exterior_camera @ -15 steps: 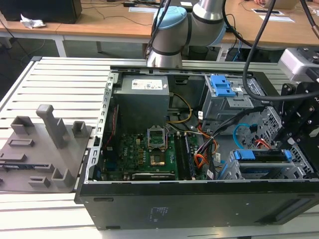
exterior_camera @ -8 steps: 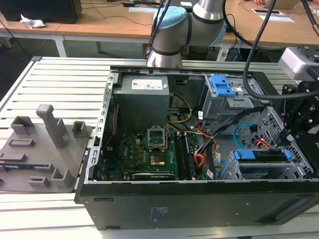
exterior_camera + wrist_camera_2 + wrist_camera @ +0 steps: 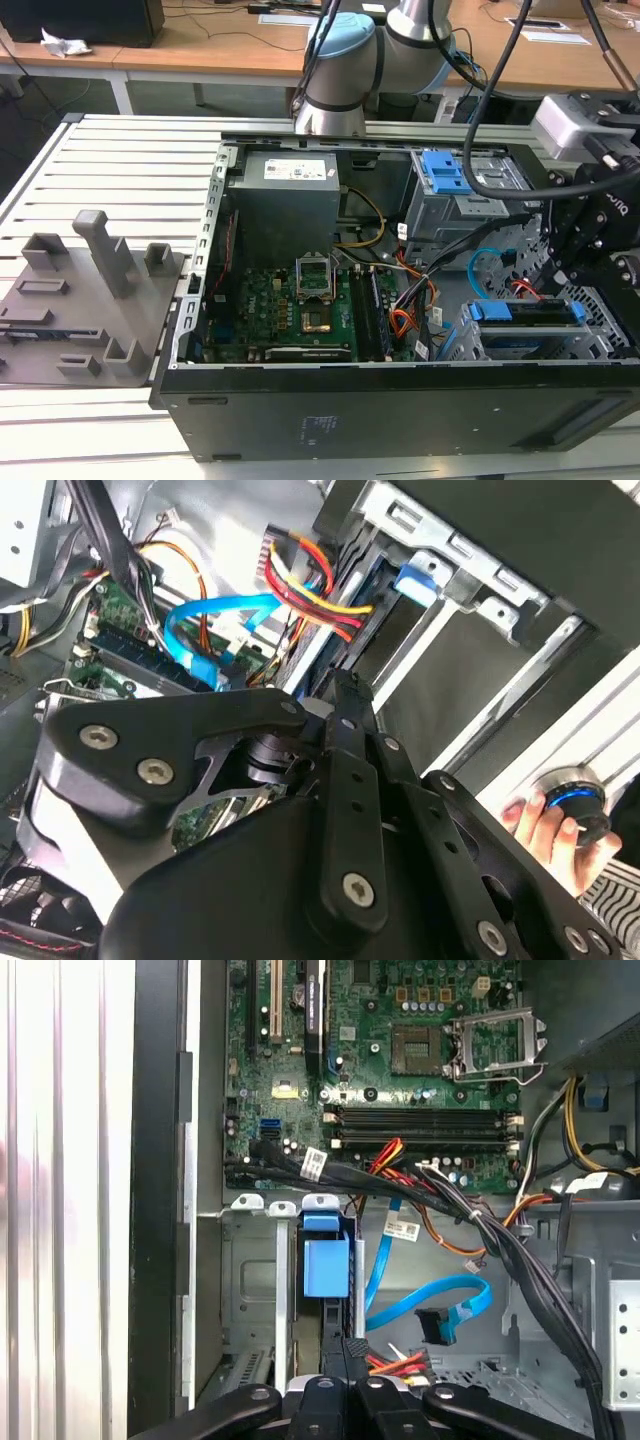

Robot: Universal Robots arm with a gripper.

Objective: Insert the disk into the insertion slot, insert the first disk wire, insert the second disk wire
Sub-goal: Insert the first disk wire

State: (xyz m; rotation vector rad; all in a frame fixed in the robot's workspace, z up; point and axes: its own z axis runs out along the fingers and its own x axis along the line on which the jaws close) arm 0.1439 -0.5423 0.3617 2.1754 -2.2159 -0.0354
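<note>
The disk (image 3: 525, 312) sat on edge inside the insertion slot (image 3: 608, 335), the perforated silver cage in the corner of the open computer case (image 3: 300, 420) at the exterior view's right, with the blue bracket running along its upper edge. In the first wrist view the bracket's blue tab (image 3: 325, 1260) stood up between the cage's grey walls (image 3: 250, 1300). The gripper (image 3: 558, 282) hung just over the disk's end, about level with the case's rim; in the first wrist view it (image 3: 350, 1360) lay right against the disk's dark edge, with the first disk wire (image 3: 400, 1362) – a red, yellow and black bundle – ending beside it. The gripper was closed; whether it had hold of anything thin could not be told, as its own dark linkages hid the tips. The second disk wire (image 3: 440, 1300) curled in a light-blue loop near the disk, and its small dark plug (image 3: 435, 1325) lay apart from the disk. In the second wrist view the same blue cable (image 3: 200, 620) crossed over the motherboard (image 3: 120, 610). At that view's edge a person's hand (image 3: 540, 830) rested on a round dark knob (image 3: 575, 805) with a blue ring – outside the case
</note>
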